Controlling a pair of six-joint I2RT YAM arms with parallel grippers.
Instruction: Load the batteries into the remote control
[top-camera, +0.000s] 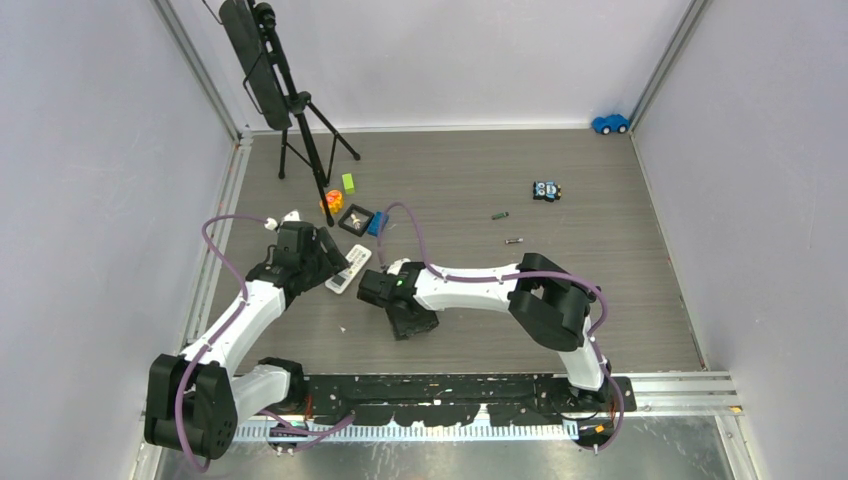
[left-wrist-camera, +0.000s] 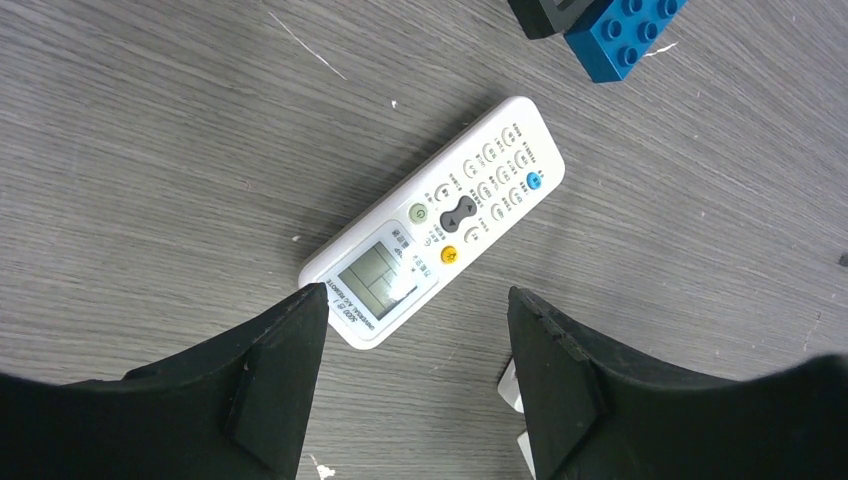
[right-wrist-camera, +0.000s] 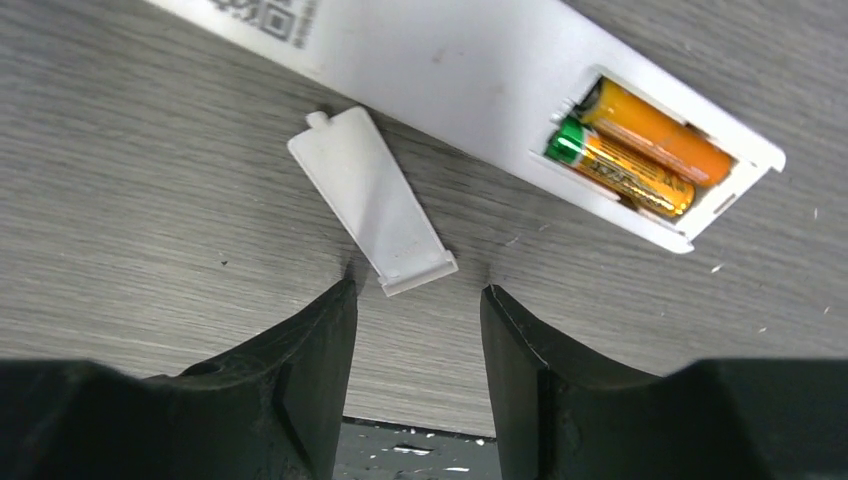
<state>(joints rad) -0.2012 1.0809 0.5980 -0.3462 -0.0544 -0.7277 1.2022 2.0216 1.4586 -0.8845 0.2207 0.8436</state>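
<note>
Bright, even light casts soft shadows; focus is sharp, with glare on the remote (left-wrist-camera: 430, 225).

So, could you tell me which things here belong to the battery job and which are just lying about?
Job: open remote; fitted batteries; its cover; loose batteries; second remote.
Lying about: blue car; green block; blue brick; tripod.
</note>
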